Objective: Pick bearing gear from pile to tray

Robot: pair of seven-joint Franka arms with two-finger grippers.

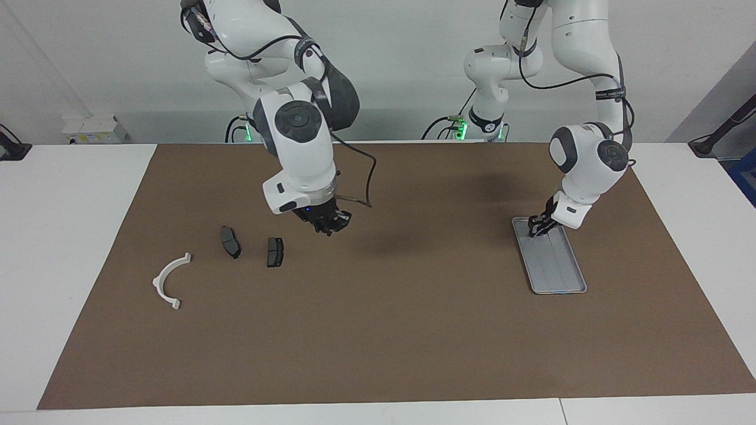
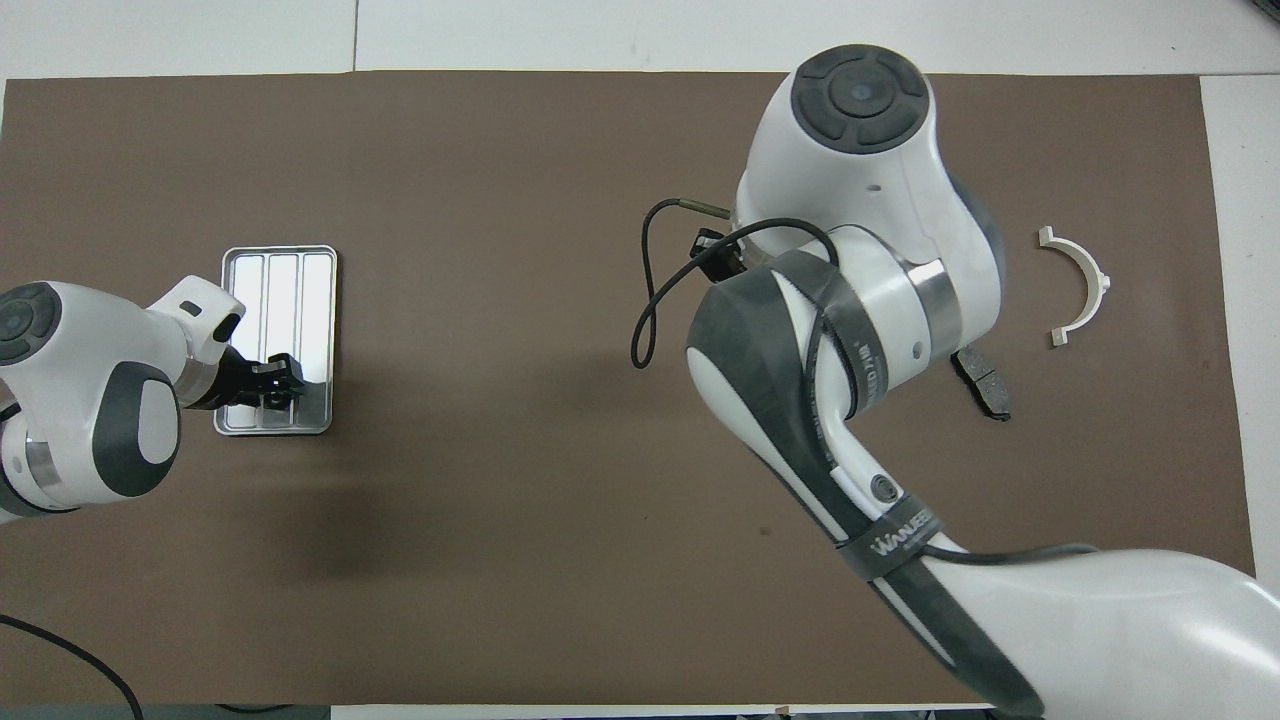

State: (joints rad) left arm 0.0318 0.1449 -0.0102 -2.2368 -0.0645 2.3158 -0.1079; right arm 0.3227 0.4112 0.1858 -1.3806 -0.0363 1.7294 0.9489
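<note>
Your left gripper (image 1: 534,226) sits low over the tray's (image 1: 558,273) six-o'clock end; I can't tell its grip. The right gripper (image 1: 328,226), closed, hangs above the desk (image 1: 378,330), nine o'clock of the brake pads (image 1: 274,252). A small part could bounce off the tray's low rim.

1. A dark strap (image 2: 893,545) wrapped round the right arm's link in the overhead view carries white capitals, readable as "WANLEE" before the strap curves away.
2. A black band (image 1: 609,93) on the left arm in the facing view bears small white print, too small to read.
</note>
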